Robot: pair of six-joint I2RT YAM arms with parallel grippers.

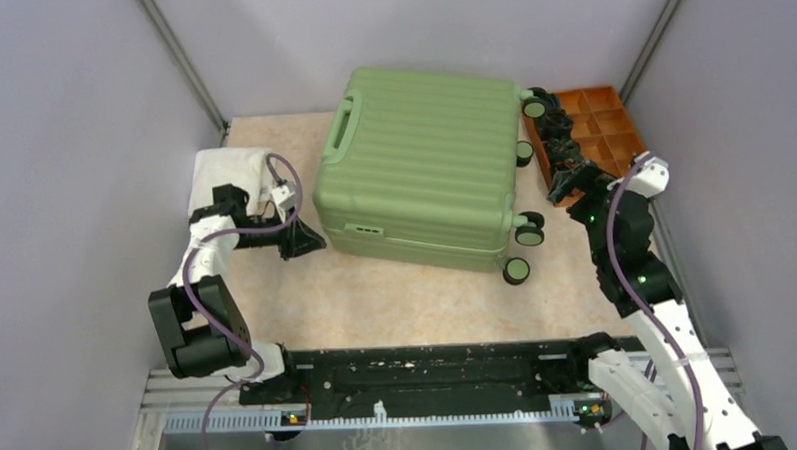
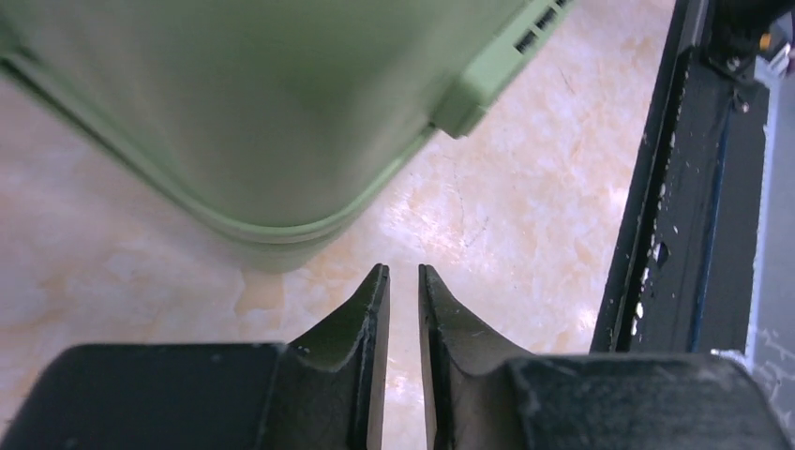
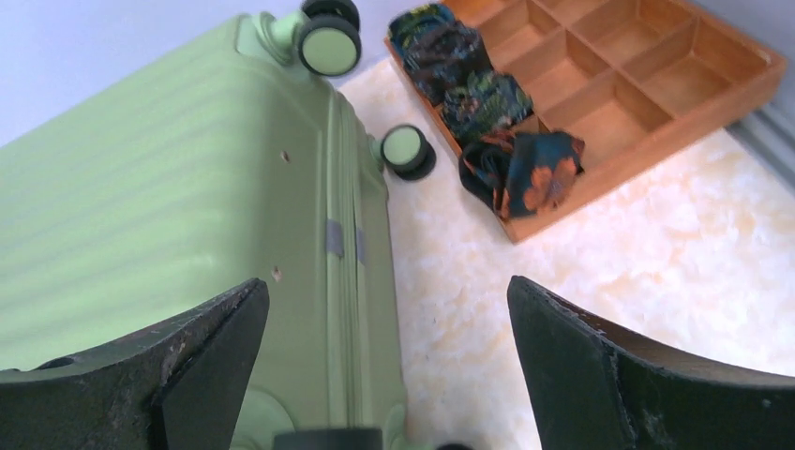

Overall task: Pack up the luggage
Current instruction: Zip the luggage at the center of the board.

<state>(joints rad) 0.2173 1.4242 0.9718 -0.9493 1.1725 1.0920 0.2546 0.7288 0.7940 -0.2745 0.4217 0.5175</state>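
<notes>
The luggage (image 1: 422, 164) is a light-green ribbed suitcase lying flat and closed in the middle of the table, handle at its far left, wheels (image 1: 516, 270) on its right side. My left gripper (image 1: 313, 242) sits low by its near left corner; in the left wrist view the gripper (image 2: 403, 274) has only a thin gap between its jaws, nothing in it, and points at the suitcase's rounded corner (image 2: 281, 141). My right gripper (image 1: 563, 189) is wide open and empty beside the wheels; in the right wrist view the gripper (image 3: 386, 286) faces the suitcase's wheel side (image 3: 187, 187).
An orange compartment tray (image 1: 611, 118) stands at the back right, with dark floral cloth rolls (image 3: 525, 173) along its left compartments. A white cloth (image 1: 228, 171) lies at the left behind my left arm. A black rail (image 1: 430, 369) runs along the near edge. Grey walls close in both sides.
</notes>
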